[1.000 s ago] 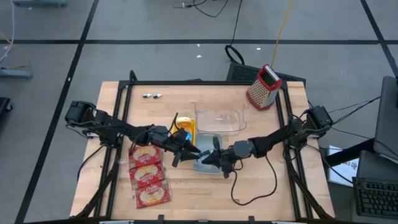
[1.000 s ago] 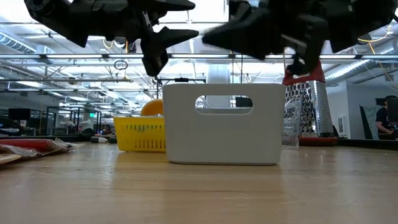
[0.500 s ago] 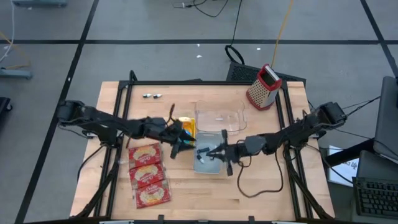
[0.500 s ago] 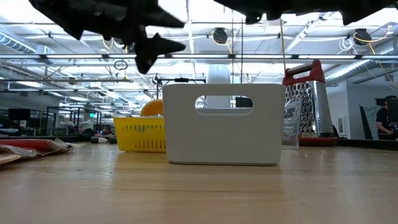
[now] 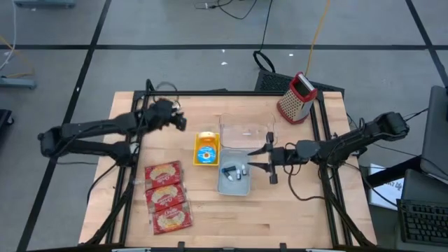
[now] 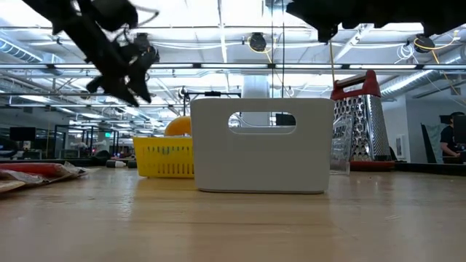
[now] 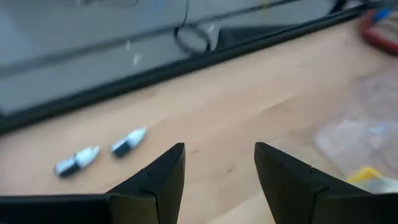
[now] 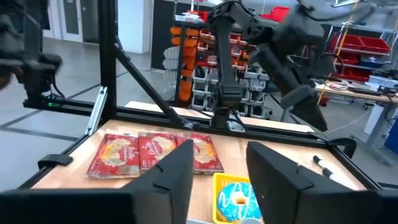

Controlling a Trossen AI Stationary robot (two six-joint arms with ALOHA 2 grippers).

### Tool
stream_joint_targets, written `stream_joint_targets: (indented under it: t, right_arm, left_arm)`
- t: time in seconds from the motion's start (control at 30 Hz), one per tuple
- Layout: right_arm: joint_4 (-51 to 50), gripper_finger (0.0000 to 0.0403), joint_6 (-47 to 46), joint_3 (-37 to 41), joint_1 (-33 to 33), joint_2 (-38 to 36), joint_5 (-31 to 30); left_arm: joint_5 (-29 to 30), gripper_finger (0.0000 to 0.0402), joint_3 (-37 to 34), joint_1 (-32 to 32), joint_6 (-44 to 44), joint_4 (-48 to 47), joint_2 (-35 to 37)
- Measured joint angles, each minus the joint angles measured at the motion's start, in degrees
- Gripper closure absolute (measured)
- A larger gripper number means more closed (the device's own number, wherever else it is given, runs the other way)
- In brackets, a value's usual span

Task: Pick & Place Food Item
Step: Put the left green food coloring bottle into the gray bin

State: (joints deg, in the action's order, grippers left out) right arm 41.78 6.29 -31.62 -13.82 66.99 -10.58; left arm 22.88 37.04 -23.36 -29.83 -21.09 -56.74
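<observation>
the left gripper hung over the table's ten o'clock part, jaws apart and holding nothing, near two small markers. the right gripper sat at the gray bin's three o'clock edge, jaws apart and empty. small items lay inside that bin. the yellow basket stood at its ten o'clock side.

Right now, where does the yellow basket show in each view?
High view: yellow basket, table middle, left of the grey bin.
Low view: basket left of that bin, partly behind it.
Left wrist: only a yellow sliver at the edge; uncertain.
Right wrist: bottom centre.
Shared landmark: grey bin.
</observation>
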Motion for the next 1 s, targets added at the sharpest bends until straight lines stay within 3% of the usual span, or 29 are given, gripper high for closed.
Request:
stream_joint_targets:
  t: [0.13,0.27,0.53,0.7,0.87,1.0]
  right_arm:
    - [0.0,0.0237,-0.1,0.9,0.8,-0.8,0.1]
    - [-0.1,0.0227,-0.1,1.0,1.1,-0.5,0.1]
    - [0.0,0.0235,0.0,1.0,1.1,-0.5,0.1]
    - [-0.1,0.0237,0.3,1.0,1.1,-0.4,0.1]
    - [-0.1,0.0238,0.4,1.0,1.1,-0.4,0.1]
    - [-0.1,0.0238,0.0,1.0,1.1,-0.4,0.1]
  left_arm:
    - [-11.1,0.0206,0.0,-13.1,1.9,-1.7,-5.0]
    - [-15.7,0.0206,0.0,-22.2,3.0,-1.7,-12.8]
    - [-9.5,0.0206,0.0,-31.0,8.2,4.7,-21.6]
    - [-7.8,0.0214,1.3,-31.6,9.6,5.0,-22.6]
    - [-2.1,0.0244,2.7,-31.6,8.5,0.8,-23.2]
    - [-1.6,0.027,2.7,-31.2,7.1,0.3,-24.2]
